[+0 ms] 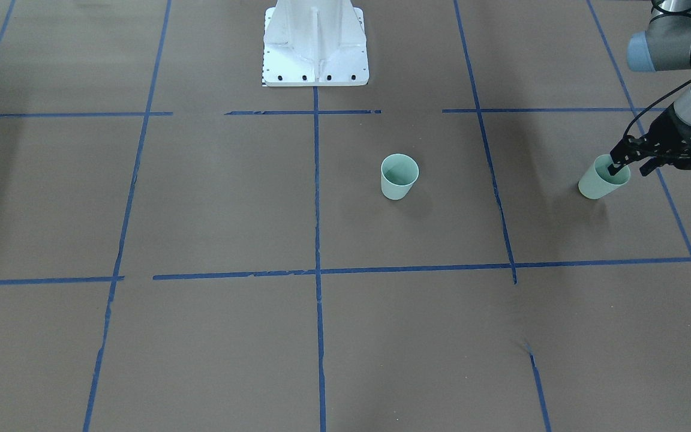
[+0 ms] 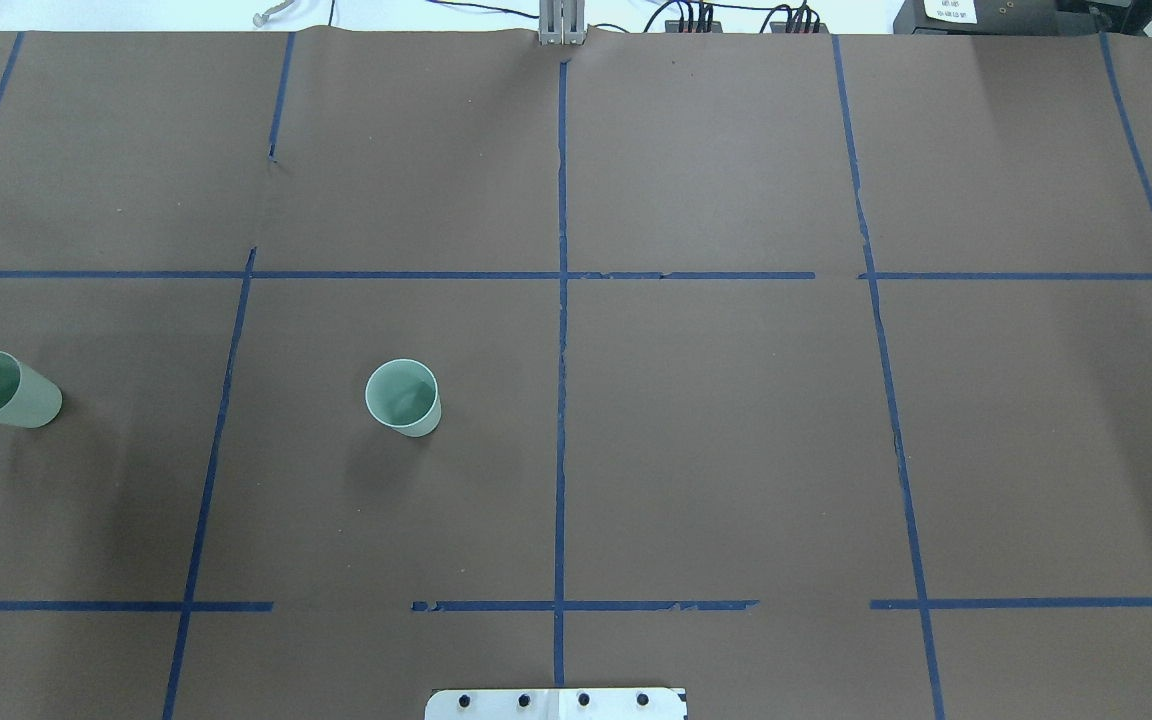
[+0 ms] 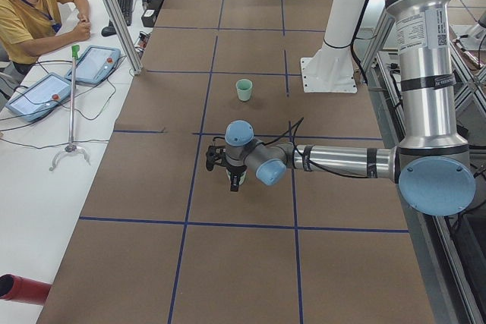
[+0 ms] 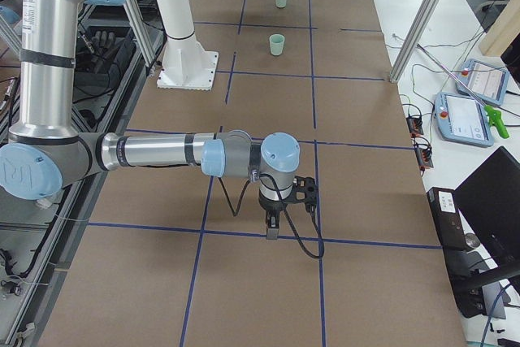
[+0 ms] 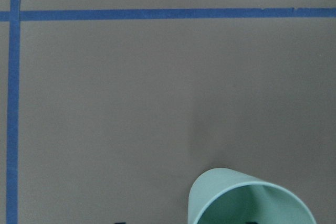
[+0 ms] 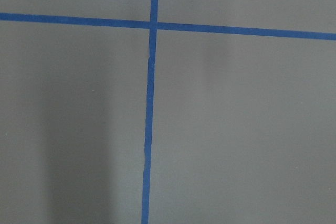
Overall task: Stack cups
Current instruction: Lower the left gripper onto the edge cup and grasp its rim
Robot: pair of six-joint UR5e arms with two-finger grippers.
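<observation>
Two pale mint-green cups stand on the brown table. One cup (image 1: 399,176) stands alone near the middle, also in the overhead view (image 2: 403,396). The other cup (image 1: 598,183) is at the robot's far left (image 2: 11,397). My left gripper (image 1: 628,169) is open and straddles this cup's wall, one finger inside the rim and one outside. The left wrist view shows this cup (image 5: 247,198) at its bottom edge. My right gripper (image 4: 272,229) shows only in the exterior right view, low over bare table far from both cups. It is open.
The white robot base (image 1: 315,48) stands at the table's robot-side edge. Blue tape lines (image 2: 561,400) divide the table into squares. An operator (image 3: 30,5) sits beyond the table's far side with tablets (image 3: 38,92).
</observation>
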